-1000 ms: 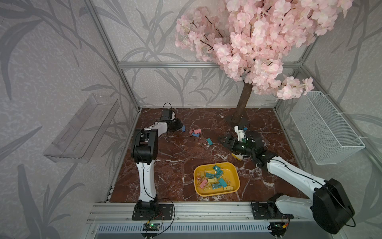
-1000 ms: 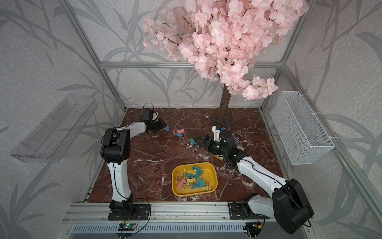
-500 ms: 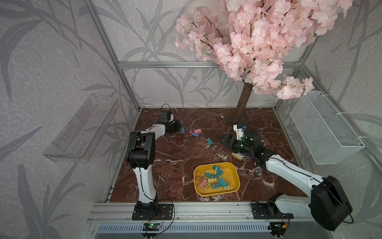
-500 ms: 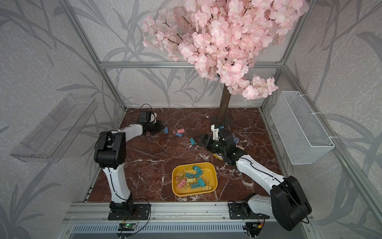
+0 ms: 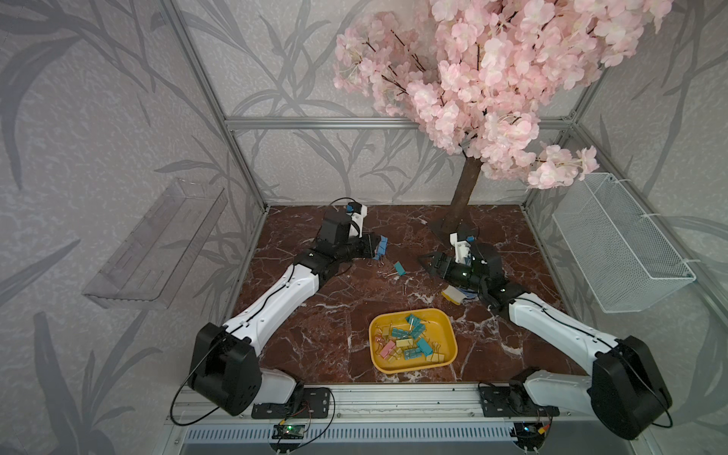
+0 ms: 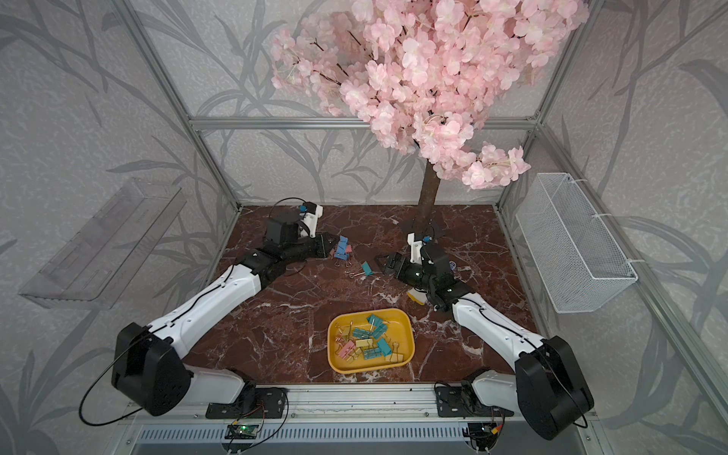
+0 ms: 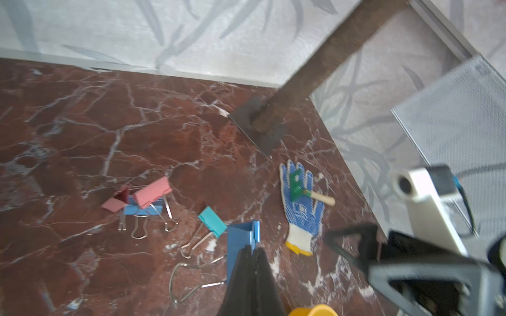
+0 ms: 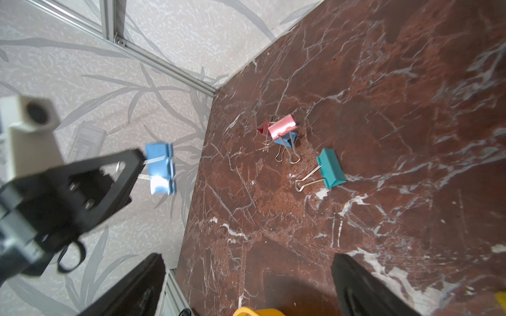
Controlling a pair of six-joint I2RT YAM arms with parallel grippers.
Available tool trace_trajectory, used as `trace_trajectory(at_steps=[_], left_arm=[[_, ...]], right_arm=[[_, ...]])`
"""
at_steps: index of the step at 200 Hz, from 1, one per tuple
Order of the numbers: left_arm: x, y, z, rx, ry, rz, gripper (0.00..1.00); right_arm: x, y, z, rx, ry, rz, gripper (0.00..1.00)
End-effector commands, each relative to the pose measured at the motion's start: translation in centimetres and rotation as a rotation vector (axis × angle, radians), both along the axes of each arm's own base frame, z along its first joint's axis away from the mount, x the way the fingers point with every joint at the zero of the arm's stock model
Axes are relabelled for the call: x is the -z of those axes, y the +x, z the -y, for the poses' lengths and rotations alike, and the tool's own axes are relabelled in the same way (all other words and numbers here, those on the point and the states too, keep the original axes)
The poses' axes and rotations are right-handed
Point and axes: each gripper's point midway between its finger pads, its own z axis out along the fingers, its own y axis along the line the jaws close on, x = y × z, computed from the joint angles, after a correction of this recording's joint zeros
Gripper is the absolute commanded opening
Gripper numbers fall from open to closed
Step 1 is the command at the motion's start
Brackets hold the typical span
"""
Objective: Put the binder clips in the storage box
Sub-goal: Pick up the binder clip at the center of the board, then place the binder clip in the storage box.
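**Left gripper**: the jaws are pressing fully together and pinching one blue binder clip. From the right wrist, this clip is hanging off the fingertips by its wire handles, clear of the marble floor. In a top view it is sitting over the back-left part of the floor, well apart from the storage box.

**Right gripper**: the jaws are standing wide apart and holding nothing. It is hovering over the floor near the tree trunk, facing the loose clips.

**Storage box**: this yellow tray is resting at the front centre of the floor, between the two arms. It is carrying a heap of teal, yellow and pink clips.

**Teal clip**: it is lying alone on the floor between the two grippers, handles splayed.

**Pink and blue cluster**: two pink clips and a blue one are lying in a touching group, just beside the held clip in the top views.

**Glove**: it is lying flat near the trunk's base, with a small green rake resting on it.
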Motion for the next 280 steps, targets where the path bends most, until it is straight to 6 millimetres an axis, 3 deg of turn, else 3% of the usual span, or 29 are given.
trace_trajectory(at_steps=[1,43,58,101,148,183,211,229,258,280], left_arm=[[1.6,-4.2,1.6,0.083,0.159,0.021,0.00],[4.9,-13.2,6.3,0.341,0.409,0.058,0.00],[6.6,-15.0,7.0,0.379,0.487,0.066,0.00],[10.6,-14.8,6.1,0.300,0.636,0.099,0.00],[14.3,-14.7,5.3,0.282,0.659,0.101,0.01],[15.4,-15.1,5.3,0.272,0.602,0.070,0.21],[12.5,-13.1,5.0,0.192,0.557,0.085,0.25],[8.2,-9.4,3.7,0.101,0.445,0.073,0.26],[0.4,-1.3,-2.4,-0.109,0.242,0.100,0.36],[-3.4,4.2,-8.0,-0.242,0.162,0.092,0.39]], right_arm=[[-2.2,1.1,1.7,0.048,0.006,0.059,0.99],[-2.0,2.1,4.9,0.129,0.050,0.042,0.99],[-2.0,2.1,5.5,0.140,0.058,0.040,0.99],[-1.8,1.5,5.7,0.136,0.062,0.040,0.99],[-1.5,0.6,5.9,0.132,0.052,0.035,0.99],[-2.1,0.6,5.7,0.119,0.052,0.044,0.99],[-2.8,0.8,4.9,0.089,0.041,0.054,0.99],[-3.2,0.9,3.7,0.052,-0.008,0.065,0.99],[-3.8,1.6,1.1,-0.026,-0.099,0.077,0.99],[-4.3,2.3,-1.3,-0.084,-0.142,0.086,0.99]])
